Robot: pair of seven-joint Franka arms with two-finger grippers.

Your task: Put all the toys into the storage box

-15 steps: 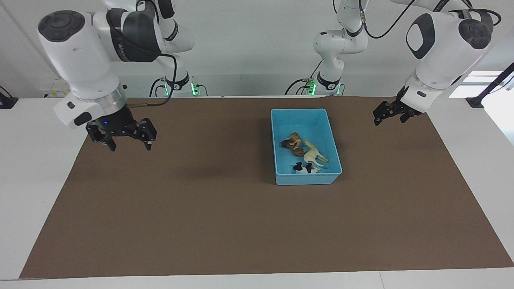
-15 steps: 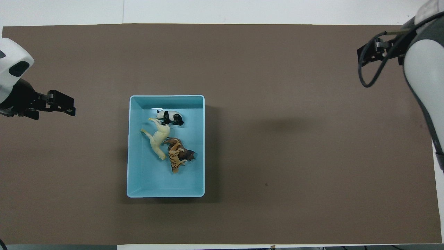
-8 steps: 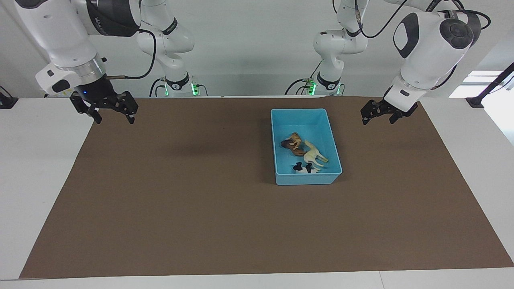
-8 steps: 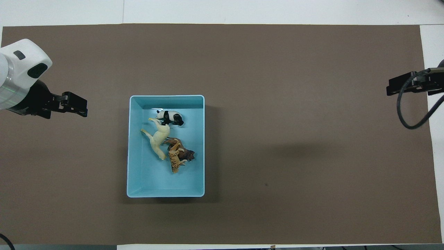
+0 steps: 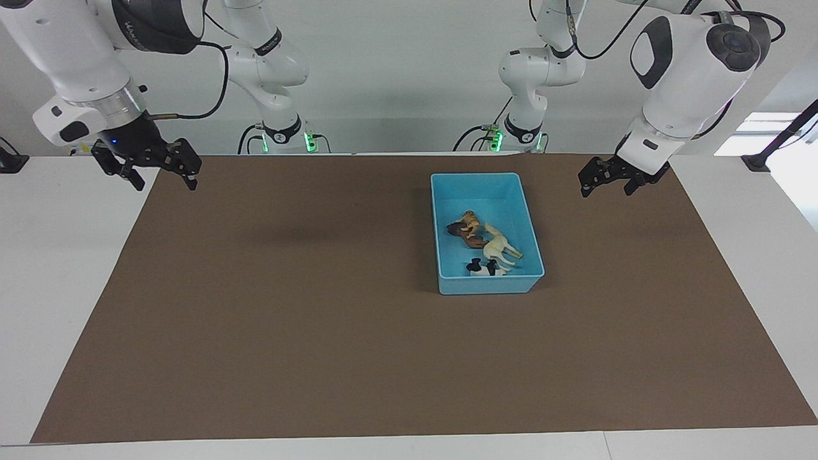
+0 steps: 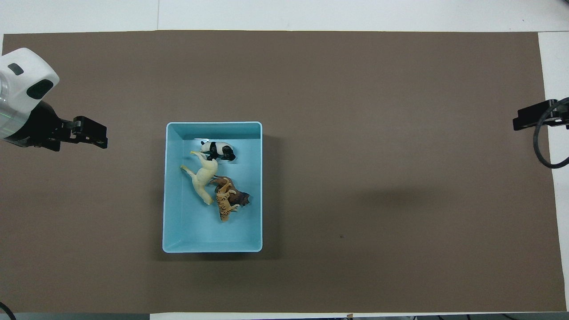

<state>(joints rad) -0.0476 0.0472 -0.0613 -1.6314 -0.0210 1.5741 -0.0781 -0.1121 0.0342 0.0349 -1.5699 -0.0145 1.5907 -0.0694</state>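
Note:
The light blue storage box (image 5: 476, 177) (image 6: 213, 123) stands on the brown mat, toward the left arm's end. Inside it lie the toys: a cream-white horse (image 5: 500, 246) (image 6: 203, 176), an orange striped tiger (image 5: 471, 222) (image 6: 223, 205) leaning on a brown lion (image 5: 460, 230) (image 6: 241, 197), and a black-and-white panda (image 5: 484, 268) (image 6: 217, 150). My left gripper (image 5: 606, 190) (image 6: 100, 135) hangs open and empty over the mat beside the box. My right gripper (image 5: 165, 184) (image 6: 518, 123) hangs open and empty over the mat's edge at the right arm's end.
The brown mat (image 5: 319, 332) covers most of the white table (image 5: 57, 268). Nothing else stands on it besides the box.
The right gripper has risen and drawn back from over the mat to its edge at the right arm's end. The left gripper shifted slightly toward the box. The toys lie unchanged.

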